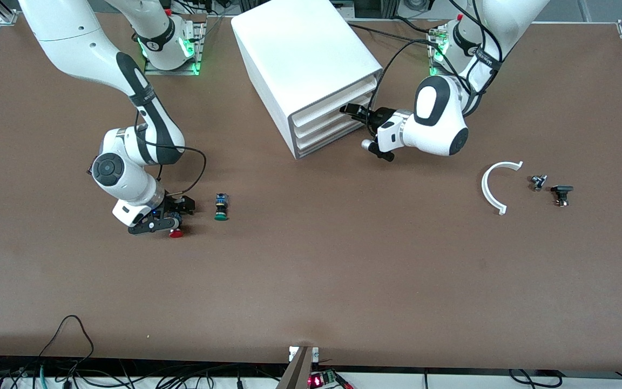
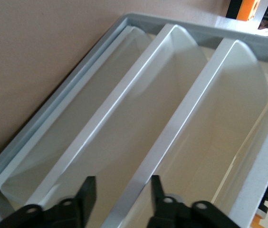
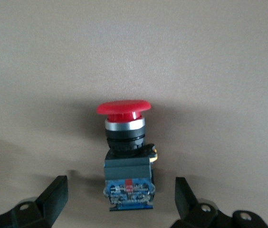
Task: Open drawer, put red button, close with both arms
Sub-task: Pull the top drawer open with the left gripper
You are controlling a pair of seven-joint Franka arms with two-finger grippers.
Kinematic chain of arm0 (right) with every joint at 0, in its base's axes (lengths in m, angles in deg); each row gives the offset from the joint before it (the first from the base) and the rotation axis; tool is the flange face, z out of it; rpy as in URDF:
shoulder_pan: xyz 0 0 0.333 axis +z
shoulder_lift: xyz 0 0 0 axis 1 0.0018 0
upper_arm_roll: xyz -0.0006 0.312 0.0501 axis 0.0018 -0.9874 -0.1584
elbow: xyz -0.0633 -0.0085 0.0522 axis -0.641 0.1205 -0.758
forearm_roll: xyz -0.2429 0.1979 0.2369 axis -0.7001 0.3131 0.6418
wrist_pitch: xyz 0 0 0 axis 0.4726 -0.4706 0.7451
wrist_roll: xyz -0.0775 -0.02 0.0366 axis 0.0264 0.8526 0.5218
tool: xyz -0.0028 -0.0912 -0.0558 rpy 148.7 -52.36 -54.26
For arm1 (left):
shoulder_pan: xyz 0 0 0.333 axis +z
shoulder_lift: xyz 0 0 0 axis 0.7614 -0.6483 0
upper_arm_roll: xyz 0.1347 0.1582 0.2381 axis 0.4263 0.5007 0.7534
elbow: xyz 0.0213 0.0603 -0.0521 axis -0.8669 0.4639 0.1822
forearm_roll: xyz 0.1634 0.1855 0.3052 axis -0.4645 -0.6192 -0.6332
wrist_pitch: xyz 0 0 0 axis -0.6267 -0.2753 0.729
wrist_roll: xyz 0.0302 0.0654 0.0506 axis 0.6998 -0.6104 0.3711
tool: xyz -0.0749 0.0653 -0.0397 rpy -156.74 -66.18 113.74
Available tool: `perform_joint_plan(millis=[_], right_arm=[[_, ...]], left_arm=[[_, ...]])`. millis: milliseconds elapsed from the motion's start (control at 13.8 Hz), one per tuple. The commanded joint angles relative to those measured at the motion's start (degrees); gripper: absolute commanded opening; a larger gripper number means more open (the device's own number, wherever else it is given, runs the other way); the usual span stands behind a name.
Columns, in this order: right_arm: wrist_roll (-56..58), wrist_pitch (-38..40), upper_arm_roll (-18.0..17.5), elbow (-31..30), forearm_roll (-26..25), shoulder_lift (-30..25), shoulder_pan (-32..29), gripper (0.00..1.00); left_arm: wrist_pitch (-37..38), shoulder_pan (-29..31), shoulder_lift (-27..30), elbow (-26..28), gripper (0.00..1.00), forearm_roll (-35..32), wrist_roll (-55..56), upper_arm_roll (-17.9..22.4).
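The red button (image 3: 124, 114) lies on its side on the table, red cap (image 1: 176, 233) toward the front camera. My right gripper (image 1: 170, 217) is low over it and open; in the right wrist view (image 3: 122, 197) its fingers (image 3: 55, 194) stand either side of the button's black and blue body without touching it. The white cabinet (image 1: 305, 54) stands at the table's middle with its stacked drawers (image 1: 332, 127) all pushed in. My left gripper (image 1: 350, 110) is open at the drawer fronts; in the left wrist view (image 2: 122, 194) one drawer's front lip (image 2: 172, 128) runs between its fingers (image 2: 86, 197).
A green-capped button (image 1: 221, 208) lies beside the red one, toward the cabinet. Toward the left arm's end lie a white curved plastic piece (image 1: 494, 186) and two small dark parts (image 1: 538, 182) (image 1: 561, 193).
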Motion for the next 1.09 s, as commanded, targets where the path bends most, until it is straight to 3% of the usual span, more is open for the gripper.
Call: perform_joint_plan(millis=[0, 73, 218, 363, 508, 725, 798, 870, 1016], right_arm=[[0.48, -0.16, -0.28, 1.56, -0.62, 0.63, -0.23, 1.00], [0.74, -0.16, -0.28, 1.56, -0.71, 0.54, -0.23, 0.95], [4.24, -0.16, -0.28, 1.47, -0.71, 0.63, -0.32, 0.69], [4.96, -0.16, -0.28, 1.56, -0.71, 1.07, -0.40, 0.53], [4.96, -0.16, -0.28, 1.56, -0.71, 1.07, -0.40, 0.42], [4.88, -0.16, -0.28, 2.60, -0.63, 0.89, -0.49, 0.36], [4.96, 0.19, -0.28, 3.13, -0.71, 0.72, -0.49, 0.32], [5.05, 0.54, -0.28, 3.66, -0.71, 0.37, -0.49, 0.29], [5.05, 3.77, -0.28, 5.41, -0.54, -1.03, -0.49, 0.28]], left_arm=[[-0.64, -0.14, -0.23, 0.95, 0.00, 1.32, -1.77, -0.91], [-0.64, 0.47, -0.06, 0.86, 0.00, 1.06, -1.68, -0.73], [-5.53, 2.83, 0.99, 0.51, 0.00, 0.44, -1.76, 1.19], [-7.23, 4.25, 1.00, -1.33, 0.00, 0.35, -1.68, 4.08], [-7.40, 4.34, 1.00, -2.39, 0.00, 0.26, -1.68, 6.29], [-7.49, 4.60, 1.09, -3.88, 0.00, 0.26, -1.68, 8.06], [-7.49, 4.60, 1.26, -3.80, 0.91, 0.26, -1.50, 8.32], [-7.49, 5.13, 1.61, -3.80, 1.00, 0.35, -1.50, 8.32], [-8.02, 5.22, 2.67, -3.80, 1.00, 0.35, -1.41, 8.32]])
